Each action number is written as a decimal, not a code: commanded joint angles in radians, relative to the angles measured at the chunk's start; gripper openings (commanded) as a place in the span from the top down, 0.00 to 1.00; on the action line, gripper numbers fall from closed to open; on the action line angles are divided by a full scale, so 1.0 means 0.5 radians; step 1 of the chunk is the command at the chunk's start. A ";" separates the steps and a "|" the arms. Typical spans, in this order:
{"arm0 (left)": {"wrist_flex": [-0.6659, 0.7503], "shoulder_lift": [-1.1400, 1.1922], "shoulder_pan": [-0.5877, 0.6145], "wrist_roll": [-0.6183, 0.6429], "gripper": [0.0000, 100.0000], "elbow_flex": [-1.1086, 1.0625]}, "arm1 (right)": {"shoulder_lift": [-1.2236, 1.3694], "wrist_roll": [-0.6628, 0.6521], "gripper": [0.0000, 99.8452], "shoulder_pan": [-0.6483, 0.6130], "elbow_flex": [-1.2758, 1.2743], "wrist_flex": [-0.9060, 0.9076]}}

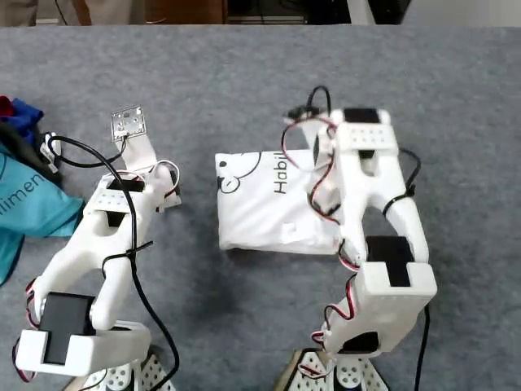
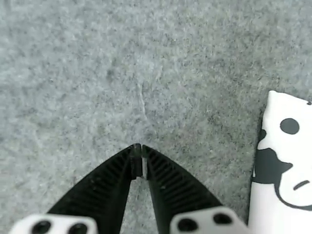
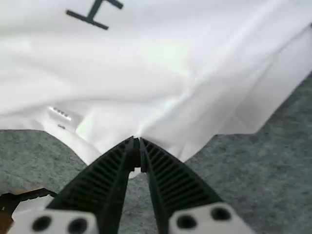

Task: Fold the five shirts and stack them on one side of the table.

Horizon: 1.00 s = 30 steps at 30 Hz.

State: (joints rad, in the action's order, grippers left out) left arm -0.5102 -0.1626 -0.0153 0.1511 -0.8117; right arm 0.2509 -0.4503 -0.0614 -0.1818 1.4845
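Right gripper (image 3: pixel 136 142) jaws pinch edge of folded white shirt (image 3: pixel 161 63); black lettering, cartoon face print. Left gripper (image 2: pixel 138 147) jaws pressed together, empty.

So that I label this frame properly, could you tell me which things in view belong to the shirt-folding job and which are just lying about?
Job: folded white shirt, pinched at its edge by the right gripper; teal shirt; blue and red cloth, probably more shirts; left gripper, shut over bare table.
Lying about: wooden furniture behind the table.
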 commanded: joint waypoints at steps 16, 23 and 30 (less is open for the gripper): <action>0.034 -0.011 0.000 -0.021 0.98 0.077 | -0.137 -0.221 0.99 0.290 -0.219 -0.353; 0.034 -0.011 0.000 -0.025 0.98 0.077 | -0.143 -0.304 0.99 0.121 0.069 -0.052; 0.034 -0.011 0.000 -0.028 0.98 0.077 | -0.146 -0.307 0.99 0.238 0.321 0.285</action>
State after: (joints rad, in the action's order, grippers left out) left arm -0.5102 -0.1626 -0.0153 0.1481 -0.8117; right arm 0.2493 -0.5900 0.0184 -0.0867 1.5612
